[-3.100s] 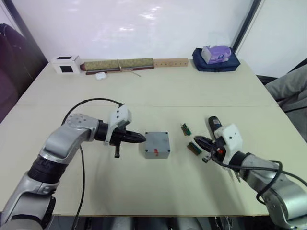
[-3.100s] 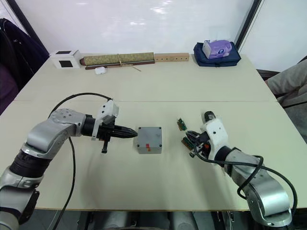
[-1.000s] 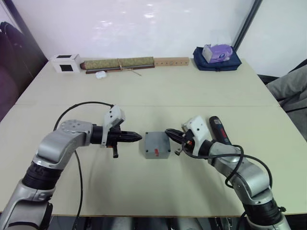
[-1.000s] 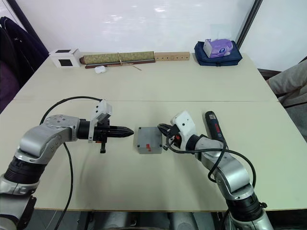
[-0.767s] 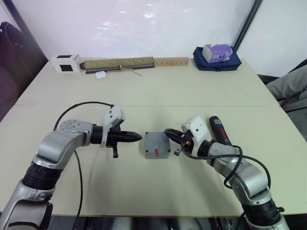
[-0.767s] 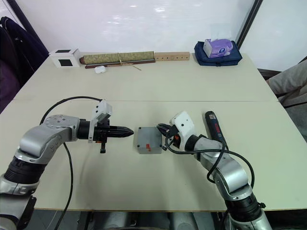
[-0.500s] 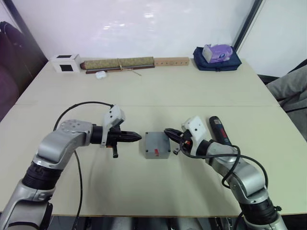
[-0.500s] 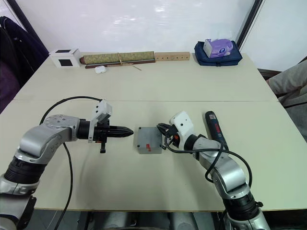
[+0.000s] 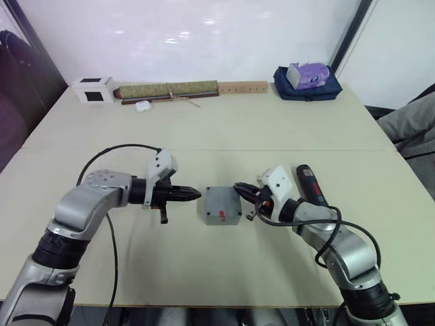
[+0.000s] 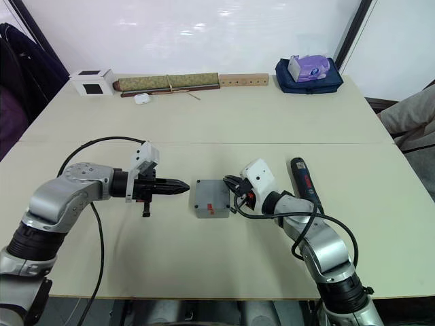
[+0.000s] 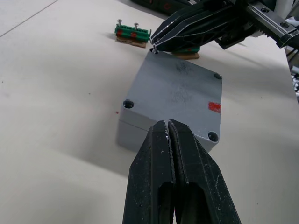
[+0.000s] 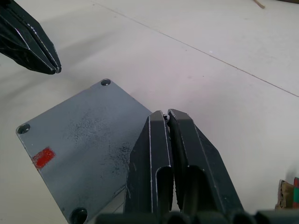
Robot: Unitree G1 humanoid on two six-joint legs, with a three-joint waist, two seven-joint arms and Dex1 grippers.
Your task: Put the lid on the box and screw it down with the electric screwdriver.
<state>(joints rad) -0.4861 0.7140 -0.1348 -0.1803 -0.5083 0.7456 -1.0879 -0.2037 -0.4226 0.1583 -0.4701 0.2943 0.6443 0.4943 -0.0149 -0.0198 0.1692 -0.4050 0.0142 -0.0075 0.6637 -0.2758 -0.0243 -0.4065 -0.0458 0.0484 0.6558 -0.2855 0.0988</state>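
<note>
The grey lid (image 9: 223,203), with a red mark on top, lies closed on the grey box (image 11: 140,135) at mid-table. My left gripper (image 9: 197,195) is shut and empty, its tips (image 11: 168,123) just short of the box's left side. From the right, my right gripper (image 9: 236,186) reaches to the lid's far right corner. It is shut, with what looks like a tiny screw pinched at its tips (image 12: 164,115) over the corner hole. The black electric screwdriver (image 9: 309,183) with its red label lies on the table beyond my right wrist.
Small green circuit-board strips (image 11: 133,35) lie just right of the box. Along the far edge stand a white cube with a black face (image 9: 93,90), a rolled mat (image 9: 168,91), a wooden strip (image 9: 241,87) and a blue bag (image 9: 306,85) with a purple pack.
Over three seconds my right gripper moved left from the green strips to the lid's far right corner. In the last second both grippers have barely moved.
</note>
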